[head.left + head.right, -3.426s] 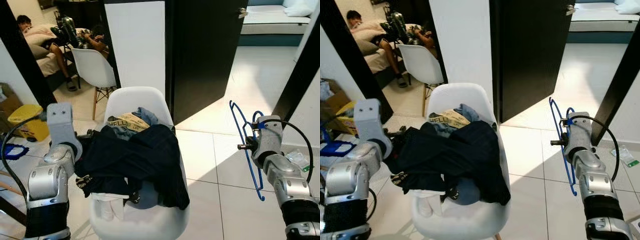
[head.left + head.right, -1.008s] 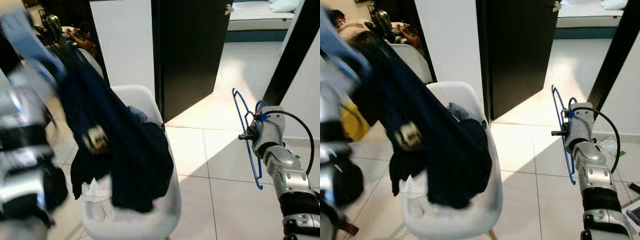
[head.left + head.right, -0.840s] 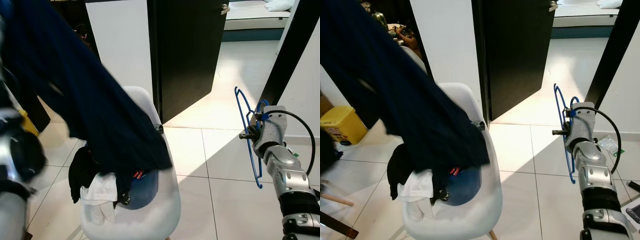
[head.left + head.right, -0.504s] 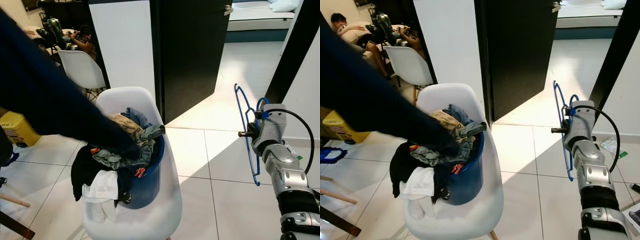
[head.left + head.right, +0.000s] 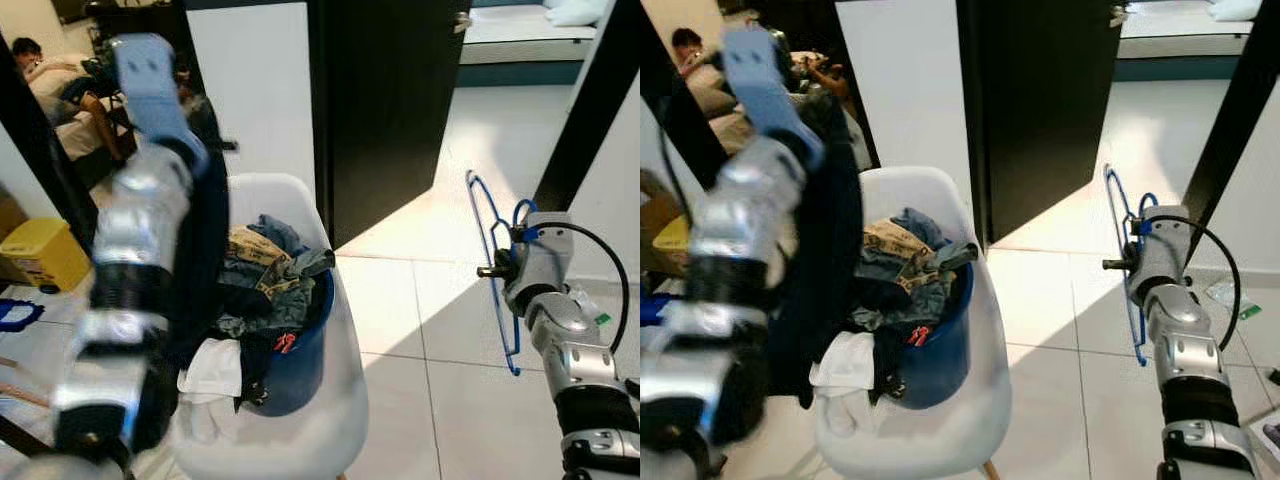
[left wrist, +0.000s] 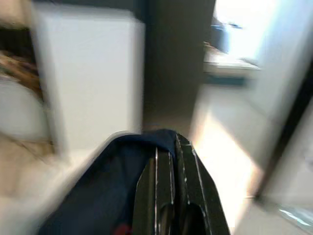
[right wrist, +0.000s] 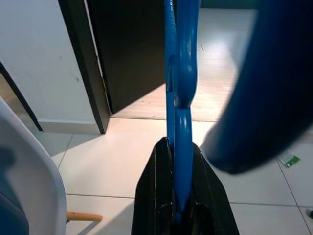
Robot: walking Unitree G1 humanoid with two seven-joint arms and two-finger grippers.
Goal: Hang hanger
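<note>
A blue wire hanger (image 5: 492,262) stands upright at the right, with my right gripper (image 5: 499,268) shut on its stem. In the right wrist view the hanger (image 7: 179,73) runs up from between the black fingers (image 7: 159,196). My left arm is raised at the left, blurred. My left gripper (image 6: 167,151) is shut on a dark navy garment (image 5: 205,250) that hangs down beside the white chair (image 5: 335,400). A blue basket (image 5: 305,345) full of mixed clothes (image 5: 262,268) sits on the chair's seat.
A black door (image 5: 390,100) stands ajar behind the chair, beside a white wall panel (image 5: 255,90). A black post (image 5: 590,100) rises at the right. A yellow bin (image 5: 40,250) is on the floor at the left. A person (image 5: 30,60) lies in the far left room.
My left arm has pulled the dark garment up off the chair pile, swung it across, and now holds it high beside the chair. The hanger in my right gripper has barely moved.
</note>
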